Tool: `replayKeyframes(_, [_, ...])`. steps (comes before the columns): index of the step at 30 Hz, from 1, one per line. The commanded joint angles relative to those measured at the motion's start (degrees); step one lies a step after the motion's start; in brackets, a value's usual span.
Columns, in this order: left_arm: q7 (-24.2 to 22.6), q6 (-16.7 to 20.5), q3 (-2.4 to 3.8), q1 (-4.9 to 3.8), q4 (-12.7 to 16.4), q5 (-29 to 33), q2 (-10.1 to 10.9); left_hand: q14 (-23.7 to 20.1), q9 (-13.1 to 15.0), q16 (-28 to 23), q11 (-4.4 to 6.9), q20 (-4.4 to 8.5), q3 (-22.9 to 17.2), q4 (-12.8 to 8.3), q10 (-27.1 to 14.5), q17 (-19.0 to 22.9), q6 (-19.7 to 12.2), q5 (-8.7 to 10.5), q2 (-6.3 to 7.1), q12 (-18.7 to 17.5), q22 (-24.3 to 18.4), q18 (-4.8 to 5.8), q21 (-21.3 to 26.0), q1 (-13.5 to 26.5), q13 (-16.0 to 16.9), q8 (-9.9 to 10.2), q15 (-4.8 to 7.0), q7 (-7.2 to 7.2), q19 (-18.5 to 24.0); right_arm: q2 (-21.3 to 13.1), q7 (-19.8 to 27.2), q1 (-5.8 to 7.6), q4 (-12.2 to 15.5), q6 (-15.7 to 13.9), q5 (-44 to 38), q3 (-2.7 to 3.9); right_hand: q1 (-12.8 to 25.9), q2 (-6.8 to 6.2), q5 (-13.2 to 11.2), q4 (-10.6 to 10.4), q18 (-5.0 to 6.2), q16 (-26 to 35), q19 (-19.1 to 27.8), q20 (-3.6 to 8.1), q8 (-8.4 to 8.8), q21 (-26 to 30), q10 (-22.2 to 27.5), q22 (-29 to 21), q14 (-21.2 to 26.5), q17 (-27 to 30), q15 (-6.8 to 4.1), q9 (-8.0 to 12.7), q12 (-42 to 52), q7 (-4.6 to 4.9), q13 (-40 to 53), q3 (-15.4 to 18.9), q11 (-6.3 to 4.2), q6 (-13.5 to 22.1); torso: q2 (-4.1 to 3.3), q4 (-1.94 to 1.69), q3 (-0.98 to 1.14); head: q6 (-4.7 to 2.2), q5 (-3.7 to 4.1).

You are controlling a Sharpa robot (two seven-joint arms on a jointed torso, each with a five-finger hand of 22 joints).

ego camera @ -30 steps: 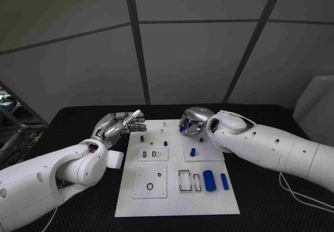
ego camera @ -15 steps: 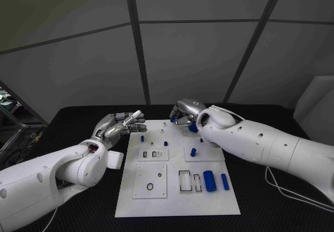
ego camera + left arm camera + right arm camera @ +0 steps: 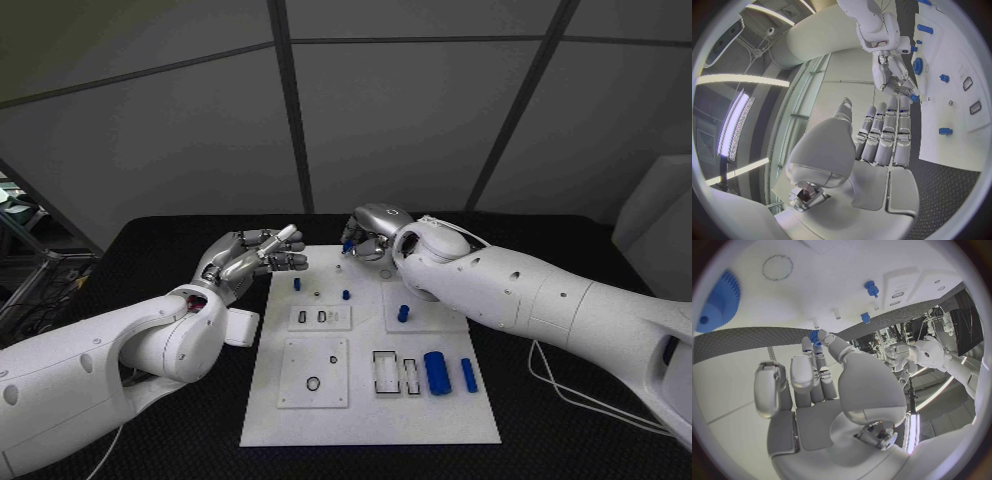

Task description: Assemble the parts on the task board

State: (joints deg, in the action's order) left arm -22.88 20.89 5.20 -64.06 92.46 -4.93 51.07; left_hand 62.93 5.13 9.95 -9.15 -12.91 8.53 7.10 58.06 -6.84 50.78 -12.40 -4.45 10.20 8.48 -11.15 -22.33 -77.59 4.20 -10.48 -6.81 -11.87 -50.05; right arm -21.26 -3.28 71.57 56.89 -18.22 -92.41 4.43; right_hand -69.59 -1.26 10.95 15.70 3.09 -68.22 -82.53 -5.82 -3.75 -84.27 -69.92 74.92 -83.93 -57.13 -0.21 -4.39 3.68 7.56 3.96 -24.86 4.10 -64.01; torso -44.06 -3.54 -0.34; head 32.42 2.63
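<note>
Task board (image 3: 368, 400) lies mid-table; right hand (image 3: 371, 233) pinches a small blue part (image 3: 814, 336) over its far edge; left hand (image 3: 257, 253) empty, fingers loosely apart beside it.

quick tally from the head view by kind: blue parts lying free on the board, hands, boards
blue parts lying free: 5
hands: 2, left hand, right hand
task board: 1
total: 8

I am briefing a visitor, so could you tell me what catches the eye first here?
The white rectangular task board lies mid-table, dotted with small blue plastic parts. At its far edge the silver right hand pinches a small blue piece. The silver left hand hovers empty beside the board's far left corner.
</note>
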Motion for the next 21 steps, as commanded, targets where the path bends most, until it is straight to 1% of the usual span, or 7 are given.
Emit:
replayKeyframes(1, [-0.05, -0.63, 0.07, -0.19, 0.23, -0.33, 0.01, -0.4, -0.07, -0.23, 0.02, -0.08, 0.15, -0.06, 0.24, -0.07, 0.3, 0.18, -0.34, -0.14, -0.09, 0.76, 0.1, -0.26, -0.09, 0.36, -0.05, 0.13, -0.23, 0.46, 0.31, 0.18, -0.65, 2.36, 0.27, 0.03, 0.48, 0.07, 0.06, -0.11, -0.4, -0.25, -0.16, 0.03, -0.01, -0.24, 0.1, 1.97, -1.09, -0.05, -0.31, 0.03, -0.3, 0.14, -0.09, -0.2, 0.13, -0.19, -0.09, -0.11, -0.07, 0.21, -0.1])
replayKeyframes(3, [-0.04, -0.63, 0.07, -0.25, 0.26, -0.33, 0.02, -0.4, -0.07, -0.23, 0.02, -0.08, 0.15, -0.06, 0.24, -0.07, 0.3, 0.18, -0.34, -0.14, -0.09, 0.76, 0.1, -0.26, -0.09, 0.36, -0.05, 0.13, -0.23, 0.65, 0.29, 0.18, -0.88, 2.69, 0.28, 0.03, 0.52, 0.06, 0.03, -0.13, -0.39, -0.26, -0.12, 0.02, 0.01, -0.22, 0.14, 1.91, -1.08, -0.03, -0.29, 0.04, -0.3, 0.15, -0.1, -0.2, 0.14, -0.16, -0.13, -0.11, -0.11, 0.19, -0.13])
replayKeyframes(5, [-0.03, -0.61, 0.07, -0.32, 0.29, -0.33, 0.03, -0.4, -0.07, -0.23, 0.02, -0.08, 0.15, -0.06, 0.24, -0.07, 0.3, 0.18, -0.34, -0.14, -0.09, 0.76, 0.1, -0.26, -0.09, 0.36, -0.05, 0.13, -0.23, 0.94, 0.27, 0.18, -1.3, 2.93, 0.28, 0.02, 0.53, 0.06, 0.02, -0.14, -0.38, -0.26, -0.11, 0.02, 0.01, -0.21, 0.15, 1.89, -1.07, -0.02, -0.29, 0.04, -0.3, 0.15, -0.1, -0.21, 0.15, -0.16, -0.14, -0.02, -0.06, 0.29, -0.3])
replayKeyframes(7, [-0.01, -0.63, 0.08, -0.38, 0.28, -0.33, -0.02, -0.4, -0.07, -0.23, 0.02, -0.08, 0.15, -0.06, 0.24, -0.07, 0.3, 0.18, -0.34, -0.14, -0.09, 0.76, 0.1, -0.26, -0.09, 0.36, -0.05, 0.13, -0.23, 1.24, 0.29, 0.18, -1.7, 3.05, 0.18, 0.02, 0.53, 0.06, 0.02, -0.14, -0.38, -0.26, -0.11, 0.02, 0.01, -0.21, 0.16, 1.89, -1.07, -0.02, -0.29, 0.04, -0.3, 0.15, -0.1, -0.21, 0.15, -0.16, -0.12, -0.02, -0.07, 0.34, -0.28])
replayKeyframes(10, [-0.01, -0.68, 0.08, -0.43, 0.26, -0.33, -0.16, -0.4, -0.07, -0.23, 0.02, -0.08, 0.15, -0.06, 0.24, -0.07, 0.3, 0.18, -0.34, -0.14, -0.09, 0.76, 0.1, -0.26, -0.09, 0.36, -0.05, 0.13, -0.23, 1.66, 0.29, 0.18, -2.13, 2.95, -0.48, 0.02, 0.62, 0.05, -0.02, -0.18, -0.37, -0.25, -0.05, -0.01, 0.07, -0.2, 0.32, 1.83, -1.03, 0.06, -0.24, 0.07, -0.31, 0.18, -0.13, -0.24, 0.18, -0.03, -0.09, -0.06, -0.04, 0.42, -0.14])
replayKeyframes(13, [0.01, -0.7, 0.08, -0.47, 0.23, -0.33, -0.24, -0.4, -0.07, -0.23, 0.02, -0.08, 0.15, -0.06, 0.24, -0.07, 0.3, 0.18, -0.34, -0.14, -0.09, 0.76, 0.1, -0.26, -0.09, 0.36, -0.05, 0.13, -0.23, 2.05, -0.08, 0.18, -2.48, 2.87, -1.04, 0.02, 0.62, 0.05, -0.02, -0.18, -0.37, -0.25, -0.05, -0.01, 0.07, -0.19, 0.34, 1.82, -1.02, 0.07, -0.23, 0.07, -0.31, 0.18, -0.13, -0.25, 0.19, -0.02, -0.12, -0.01, 0.03, 0.44, -0.22])
replayKeyframes(21, [0.18, -0.83, 0.08, -0.54, 0.19, -0.33, -0.31, -0.4, -0.07, -0.23, 0.02, -0.08, 0.15, -0.06, 0.24, -0.07, 0.3, 0.18, -0.34, -0.14, -0.09, 0.76, 0.1, -0.26, -0.09, 0.36, -0.05, 0.13, -0.23, 2.91, -0.89, 0.17, -3.48, 2.68, -1.63, 0.02, 0.76, 0.0, -0.02, -0.24, -0.29, -0.09, 0.2, -0.06, 0.11, -0.04, 0.57, 1.43, -0.92, 0.39, -0.17, 0.1, -0.32, 0.22, -0.16, -0.27, 0.26, 0.1, -0.13, 0.01, 0.0, 0.38, -0.14])
